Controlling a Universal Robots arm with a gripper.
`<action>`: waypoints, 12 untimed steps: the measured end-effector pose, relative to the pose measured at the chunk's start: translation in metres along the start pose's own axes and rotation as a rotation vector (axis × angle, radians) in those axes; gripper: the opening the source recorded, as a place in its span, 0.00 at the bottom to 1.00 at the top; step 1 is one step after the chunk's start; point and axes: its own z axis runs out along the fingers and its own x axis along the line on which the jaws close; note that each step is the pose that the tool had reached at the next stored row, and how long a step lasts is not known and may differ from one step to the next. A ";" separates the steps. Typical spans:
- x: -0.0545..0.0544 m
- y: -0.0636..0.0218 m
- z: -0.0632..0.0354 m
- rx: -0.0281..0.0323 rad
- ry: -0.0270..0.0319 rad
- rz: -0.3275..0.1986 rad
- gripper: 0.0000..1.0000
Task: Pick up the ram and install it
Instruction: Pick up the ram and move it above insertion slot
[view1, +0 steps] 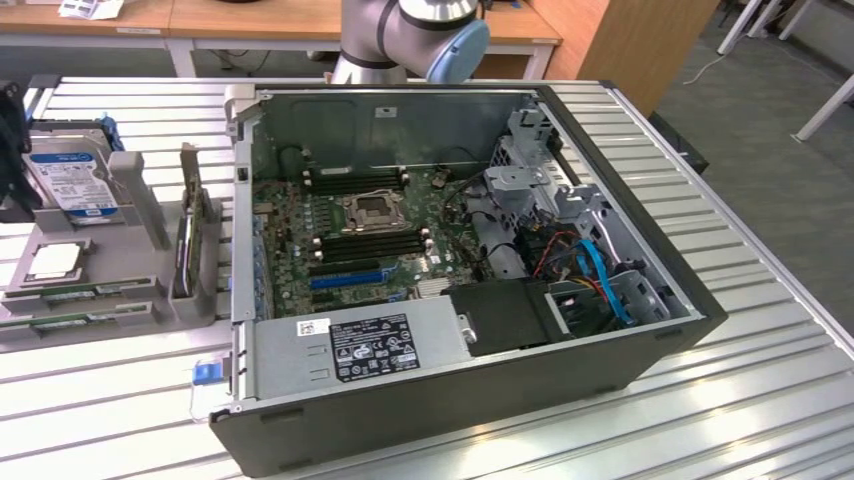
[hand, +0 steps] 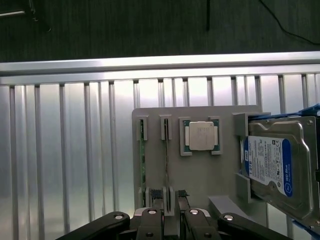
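Hovering above ram (hand: 166, 165) on edge in holder (hand: 200, 172) with gripper (hand: 169, 196) jaws narrowly apart, per wrist view. Seen in exterior view: open PC case (view1: 441, 410) beside holder, on the exterior view's right.

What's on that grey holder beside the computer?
Two ram sticks on edge in slots, a square silver chip, a blue-labelled hard drive and an upright dark card. The gripper covers one end of the holder.

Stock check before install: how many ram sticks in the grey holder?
2. One ram stick in the grey holder's edge slot, the other in the next slot, toward the CPU.
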 end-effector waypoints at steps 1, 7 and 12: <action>0.000 0.0000 0.0008 0.0000 0.0004 0.000 0.24; 0.000 -0.0003 0.0061 0.0003 0.0032 0.000 0.24; 0.000 -0.0004 0.0104 0.0004 0.0054 0.000 0.24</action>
